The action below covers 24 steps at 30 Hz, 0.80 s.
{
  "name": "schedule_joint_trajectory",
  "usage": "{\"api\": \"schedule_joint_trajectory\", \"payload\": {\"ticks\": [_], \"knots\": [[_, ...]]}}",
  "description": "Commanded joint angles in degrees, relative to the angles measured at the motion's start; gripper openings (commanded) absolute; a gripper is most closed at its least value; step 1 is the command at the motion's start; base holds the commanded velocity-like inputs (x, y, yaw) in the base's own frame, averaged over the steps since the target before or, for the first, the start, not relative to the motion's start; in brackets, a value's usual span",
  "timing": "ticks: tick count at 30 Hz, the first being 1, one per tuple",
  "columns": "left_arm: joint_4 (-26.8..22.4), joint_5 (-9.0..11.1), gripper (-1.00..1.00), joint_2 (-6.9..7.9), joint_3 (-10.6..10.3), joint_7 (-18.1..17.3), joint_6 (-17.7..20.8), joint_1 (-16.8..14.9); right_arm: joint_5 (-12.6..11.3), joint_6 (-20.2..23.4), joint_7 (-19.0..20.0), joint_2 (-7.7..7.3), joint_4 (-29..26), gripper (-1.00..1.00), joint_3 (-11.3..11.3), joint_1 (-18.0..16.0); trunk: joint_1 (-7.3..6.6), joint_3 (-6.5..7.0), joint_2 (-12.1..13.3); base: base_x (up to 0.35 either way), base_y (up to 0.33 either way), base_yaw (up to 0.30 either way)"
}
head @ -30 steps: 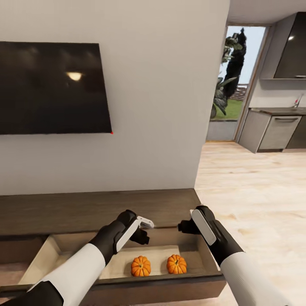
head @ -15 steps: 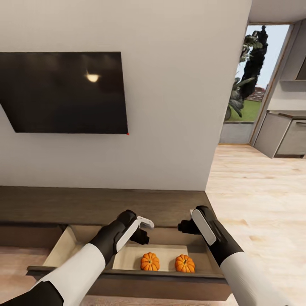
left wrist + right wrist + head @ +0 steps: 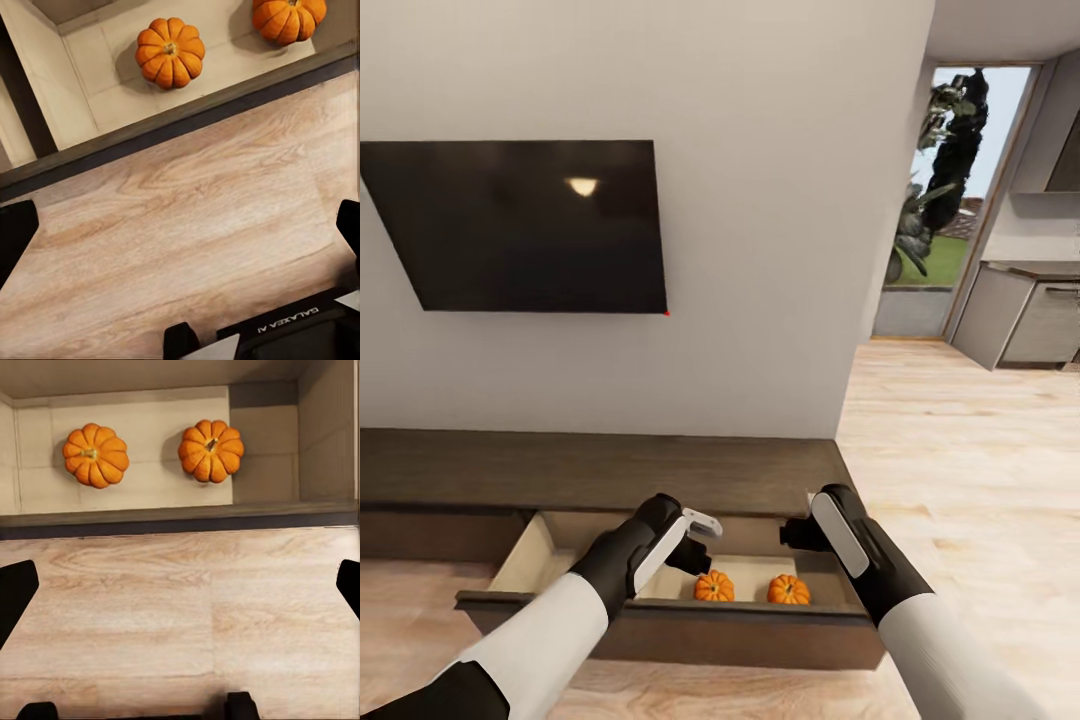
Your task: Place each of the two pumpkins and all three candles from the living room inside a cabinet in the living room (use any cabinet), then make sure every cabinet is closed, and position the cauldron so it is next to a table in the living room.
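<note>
Two orange pumpkins [image 3: 713, 586] [image 3: 788, 590] sit side by side in the pulled-out drawer [image 3: 660, 610] of the dark brown cabinet [image 3: 600, 470], at its right end. Both pumpkins [image 3: 170, 51] [image 3: 289, 16] appear in the left wrist view beyond the drawer front, and both pumpkins [image 3: 95, 454] [image 3: 211, 450] appear in the right wrist view. My left gripper [image 3: 695, 545] and right gripper [image 3: 797, 533] hover in front of the drawer, above bare floor. Each is open and holds nothing. The candles and the cauldron are out of view.
A black TV [image 3: 530, 225] hangs on the white wall above the cabinet. Pale wood floor [image 3: 960, 480] runs to the right toward a doorway [image 3: 945, 200] and grey kitchen units [image 3: 1030, 320]. The open drawer juts out over the floor.
The whole view has pulled back and turned: the cabinet and open drawer now look farther away and higher in view. Both arms hold the same pose, and the pumpkins stay in the drawer.
</note>
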Motion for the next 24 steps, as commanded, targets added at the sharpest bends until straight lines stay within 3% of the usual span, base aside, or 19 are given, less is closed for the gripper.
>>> {"api": "schedule_joint_trajectory", "payload": {"ticks": [1,9,17,24], "knots": [[-0.07,0.60,1.00,0.03,-0.17,0.56,0.15,-0.05,-0.57,0.08,-0.60,-0.03,-0.04,1.00,0.08,-0.04,-0.26,0.12,0.38,-0.280,0.000,0.000],[-0.06,0.60,1.00,0.03,-0.20,0.57,0.15,-0.05,-0.56,0.05,-0.67,-0.04,-0.06,1.00,0.08,-0.03,-2.02,1.56,3.59,-0.192,0.000,0.000],[-0.37,0.60,1.00,0.11,-0.18,0.57,-0.06,-0.01,-0.52,-0.02,-0.63,-0.04,-0.46,1.00,0.06,-0.01,-3.78,3.00,6.80,-0.029,0.000,0.000],[-3.87,0.23,1.00,0.62,-0.18,0.63,-0.39,0.39,-0.10,-0.19,-0.60,-0.06,-0.48,1.00,0.06,0.06,-3.78,3.00,6.80,-0.001,0.000,0.000]]}}
